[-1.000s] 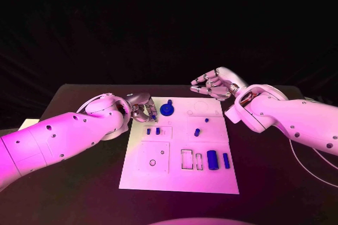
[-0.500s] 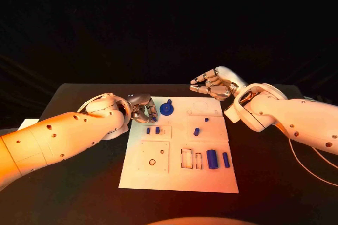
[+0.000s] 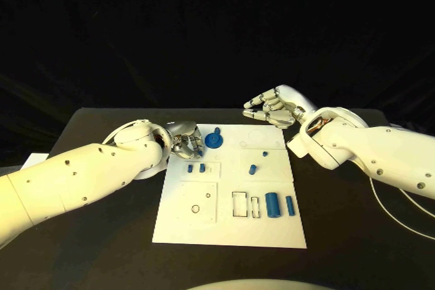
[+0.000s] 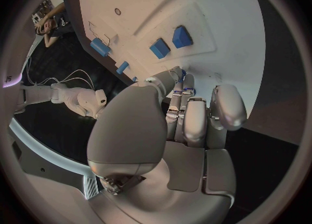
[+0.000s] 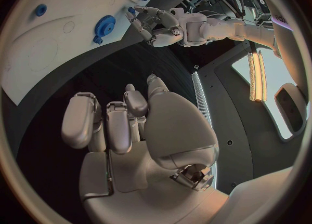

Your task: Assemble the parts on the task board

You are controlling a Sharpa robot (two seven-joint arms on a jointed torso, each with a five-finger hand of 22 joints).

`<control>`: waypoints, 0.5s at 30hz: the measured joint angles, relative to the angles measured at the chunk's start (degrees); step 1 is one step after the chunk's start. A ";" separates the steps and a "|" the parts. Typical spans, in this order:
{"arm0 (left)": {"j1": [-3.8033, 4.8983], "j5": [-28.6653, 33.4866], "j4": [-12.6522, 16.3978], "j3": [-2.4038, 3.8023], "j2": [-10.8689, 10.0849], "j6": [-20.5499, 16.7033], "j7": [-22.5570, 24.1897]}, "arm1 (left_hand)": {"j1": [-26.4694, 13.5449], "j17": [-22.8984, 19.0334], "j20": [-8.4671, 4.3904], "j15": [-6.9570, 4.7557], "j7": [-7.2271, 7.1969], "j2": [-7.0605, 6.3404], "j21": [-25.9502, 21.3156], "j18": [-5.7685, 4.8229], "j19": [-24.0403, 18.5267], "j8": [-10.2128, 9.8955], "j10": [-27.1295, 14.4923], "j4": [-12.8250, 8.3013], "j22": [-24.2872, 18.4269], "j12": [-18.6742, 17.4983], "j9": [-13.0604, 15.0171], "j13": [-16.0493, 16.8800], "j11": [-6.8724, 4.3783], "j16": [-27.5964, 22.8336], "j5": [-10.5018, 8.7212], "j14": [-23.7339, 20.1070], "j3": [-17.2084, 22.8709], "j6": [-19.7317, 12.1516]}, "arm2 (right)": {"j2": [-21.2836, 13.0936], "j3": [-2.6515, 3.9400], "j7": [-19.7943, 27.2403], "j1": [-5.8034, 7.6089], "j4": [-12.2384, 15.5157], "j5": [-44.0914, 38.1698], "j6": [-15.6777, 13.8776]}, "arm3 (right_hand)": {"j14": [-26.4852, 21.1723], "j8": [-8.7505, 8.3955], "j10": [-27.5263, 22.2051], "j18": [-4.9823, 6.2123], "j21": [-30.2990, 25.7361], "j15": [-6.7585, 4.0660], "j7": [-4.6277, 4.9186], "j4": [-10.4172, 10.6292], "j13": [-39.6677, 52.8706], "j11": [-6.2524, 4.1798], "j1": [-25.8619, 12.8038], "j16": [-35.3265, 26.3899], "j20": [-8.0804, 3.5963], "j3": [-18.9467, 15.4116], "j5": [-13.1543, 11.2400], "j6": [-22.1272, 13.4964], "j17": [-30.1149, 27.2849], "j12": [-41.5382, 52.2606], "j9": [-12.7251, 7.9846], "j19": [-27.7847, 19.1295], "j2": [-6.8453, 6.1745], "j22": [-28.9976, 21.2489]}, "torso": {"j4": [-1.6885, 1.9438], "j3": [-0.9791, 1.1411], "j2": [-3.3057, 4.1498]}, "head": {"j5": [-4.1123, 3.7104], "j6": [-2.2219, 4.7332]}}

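The white task board (image 3: 234,230) lies mid-table. On it are a blue gear (image 3: 214,140), two small blue pegs (image 3: 196,168), two more small blue pieces (image 3: 253,170), and a blue cylinder (image 3: 273,204) beside a thin blue bar (image 3: 290,205). My left hand (image 3: 185,141) hovers at the board's far left corner, next to the gear. Its fingers are bunched together and pinch a small blue part (image 4: 184,74). My right hand (image 3: 272,108) hangs above the board's far edge, fingers curled in and holding nothing. The right wrist view shows the left hand (image 5: 159,25) beside the gear (image 5: 104,26).
Open rectangular slots (image 3: 241,204) lie left of the cylinder, and a square plate with a small hole (image 3: 196,209) sits at the board's near left. Black table (image 3: 100,239) surrounds the board. A white cable (image 3: 399,208) trails on the table under my right arm.
My left hand has turned slightly. My right hand has stayed still. The parts on the board lie as before.
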 measured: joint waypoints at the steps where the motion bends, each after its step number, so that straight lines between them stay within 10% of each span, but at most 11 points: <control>1: 0.00 0.00 -0.13 -0.02 0.10 0.09 -0.02 | 0.00 0.00 0.00 0.00 0.00 0.00 0.00 0.00 0.00 0.00 0.00 0.00 0.00 0.00 0.00 0.00 0.00 0.00 0.00 0.00 0.00 0.00 | 0.01 0.00 0.00 0.00 0.00 0.00 0.00 | 0.00 0.00 0.00 0.00 0.00 0.00 0.00 0.00 0.00 0.00 0.00 0.00 0.00 0.00 0.00 0.00 0.00 0.00 0.00 0.00 0.00 0.00 | -0.02 0.01 0.00 | -0.02 -0.01; 15: 0.09 0.02 -1.19 -0.22 0.61 2.23 -1.48 | -0.46 -0.49 0.00 0.00 -0.03 -0.01 -0.24 0.00 0.00 -0.33 0.00 0.16 -0.10 -0.27 -0.03 0.07 0.00 -0.28 0.00 0.00 0.16 0.00 | -0.11 0.00 0.03 0.00 0.14 -0.01 0.00 | 0.00 0.00 0.00 0.00 0.00 0.00 0.00 0.00 0.00 0.00 0.00 0.00 0.00 0.00 0.00 0.00 -0.01 0.00 -0.01 0.00 0.00 -0.01 | 0.01 0.07 0.01 | -0.12 -0.24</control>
